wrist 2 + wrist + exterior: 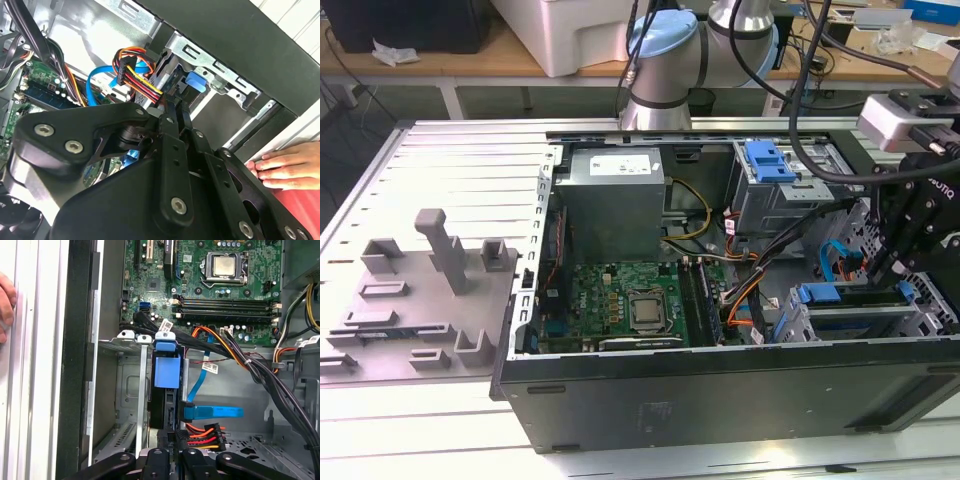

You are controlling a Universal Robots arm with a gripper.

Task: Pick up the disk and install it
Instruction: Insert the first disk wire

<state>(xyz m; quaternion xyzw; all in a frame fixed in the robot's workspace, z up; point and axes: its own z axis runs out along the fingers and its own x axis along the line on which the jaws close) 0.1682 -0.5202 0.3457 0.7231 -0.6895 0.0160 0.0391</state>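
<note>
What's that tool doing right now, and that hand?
Tool: at the disk; almost shut.
Person's hand: resting flat beside the case, holding nothing.

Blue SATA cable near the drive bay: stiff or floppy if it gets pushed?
Probably floppy: the blue SATA cable is a thin flat ribbon lying in a loose curve in the first wrist view. Likely light for its length. One end looks loose beside the disk, so a push may move that end freely.

Arm [665,60] overhead, pincer [878,272] low at exterior view's right
</note>
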